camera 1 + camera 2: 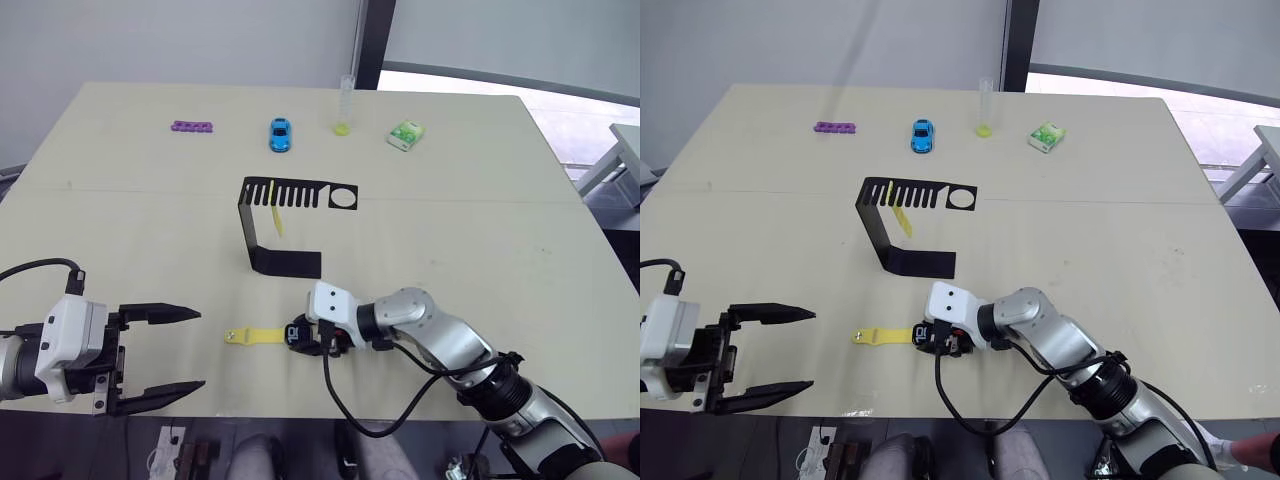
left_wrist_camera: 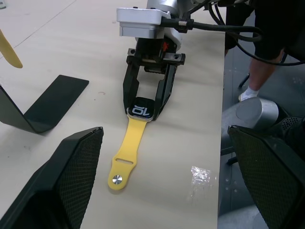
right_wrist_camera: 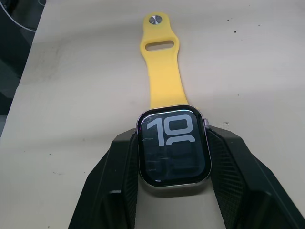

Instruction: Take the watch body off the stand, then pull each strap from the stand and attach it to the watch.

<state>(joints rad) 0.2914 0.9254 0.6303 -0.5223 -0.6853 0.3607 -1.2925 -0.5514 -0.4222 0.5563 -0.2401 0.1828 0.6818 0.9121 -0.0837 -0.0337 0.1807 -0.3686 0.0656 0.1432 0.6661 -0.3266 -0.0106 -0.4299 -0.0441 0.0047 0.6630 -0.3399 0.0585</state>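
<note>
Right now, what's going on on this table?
The robot is putting a watch together. Its right pincer is shut on the watch body, which lies on the table with one yellow strap already joined to it. The second strap hangs on the black stand. The left pincer is open and holds nothing, off to the left of the watch. A toy car, a purple piece, a tube and a green packet sit along the far edge.
</note>
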